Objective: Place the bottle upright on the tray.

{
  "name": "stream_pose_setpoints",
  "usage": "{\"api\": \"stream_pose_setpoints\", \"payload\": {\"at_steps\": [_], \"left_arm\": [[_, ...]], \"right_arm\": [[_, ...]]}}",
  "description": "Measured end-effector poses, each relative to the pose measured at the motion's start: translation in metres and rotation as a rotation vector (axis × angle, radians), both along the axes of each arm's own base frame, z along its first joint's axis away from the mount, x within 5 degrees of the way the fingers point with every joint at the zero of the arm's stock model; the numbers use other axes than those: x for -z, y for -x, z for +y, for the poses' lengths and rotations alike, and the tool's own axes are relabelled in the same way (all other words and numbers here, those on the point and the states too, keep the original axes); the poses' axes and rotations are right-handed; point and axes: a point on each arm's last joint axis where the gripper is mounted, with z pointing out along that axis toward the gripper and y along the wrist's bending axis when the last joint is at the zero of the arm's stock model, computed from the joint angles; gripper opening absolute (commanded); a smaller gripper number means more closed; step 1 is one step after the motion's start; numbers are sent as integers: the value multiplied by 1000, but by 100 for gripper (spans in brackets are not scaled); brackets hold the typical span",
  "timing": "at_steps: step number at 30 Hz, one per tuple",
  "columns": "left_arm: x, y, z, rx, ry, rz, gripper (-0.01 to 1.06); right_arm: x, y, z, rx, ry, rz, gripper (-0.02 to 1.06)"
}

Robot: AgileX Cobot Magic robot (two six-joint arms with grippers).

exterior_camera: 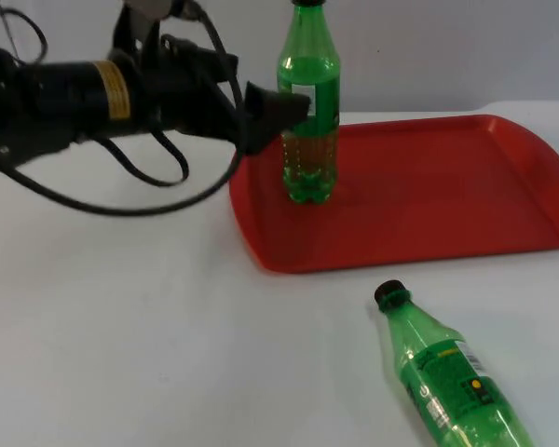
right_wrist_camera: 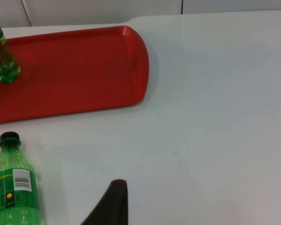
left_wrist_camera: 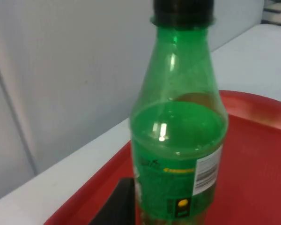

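The left claw [exterior_camera: 293, 107] is at the label of the standing bottle [exterior_camera: 308, 112]; one dark finger [left_wrist_camera: 116, 206] is beside the bottle, but I cannot tell if it grips or has let go. The bottle stands upright on the left part of the red tray [exterior_camera: 429, 196]. A second bottle [exterior_camera: 447, 377] lies on the white table [exterior_camera: 121, 326], near side, right of centre. The right claw's finger [right_wrist_camera: 110, 206] hangs over the table near this lying bottle; its opening I cannot tell.

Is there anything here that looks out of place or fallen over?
Yes. A second green bottle lies on its side on the white table, off the red tray. The other bottle stands upright on the tray, by the left gripper.
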Motion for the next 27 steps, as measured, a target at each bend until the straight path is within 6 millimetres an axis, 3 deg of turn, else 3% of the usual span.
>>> {"api": "stream_pose_setpoints", "payload": {"at_steps": [4, 5, 8, 10, 13, 19, 27], "left_arm": [[-32, 6, 9, -104, -31, 102, 105], [-32, 6, 9, -104, -31, 102, 105], [-65, 16, 15, -139, -45, 118, 105], [-70, 17, 15, -144, -40, 117, 105], [-102, 31, 19, -155, -24, 105, 105], [-134, 46, 25, -207, 14, 102, 105], [-184, 67, 55, -481, -11, -5, 105]], "right_arm": [[0, 0, 0, 0, 0, 0, 105], [0, 0, 0, 0, 0, 0, 105], [0, 0, 0, 0, 0, 0, 105], [0, 0, 0, 0, 0, 0, 105], [0, 0, 0, 0, 0, 0, 105], [0, 0, 0, 0, 0, 0, 105], [0, 0, 0, 0, 0, 0, 105]]}}
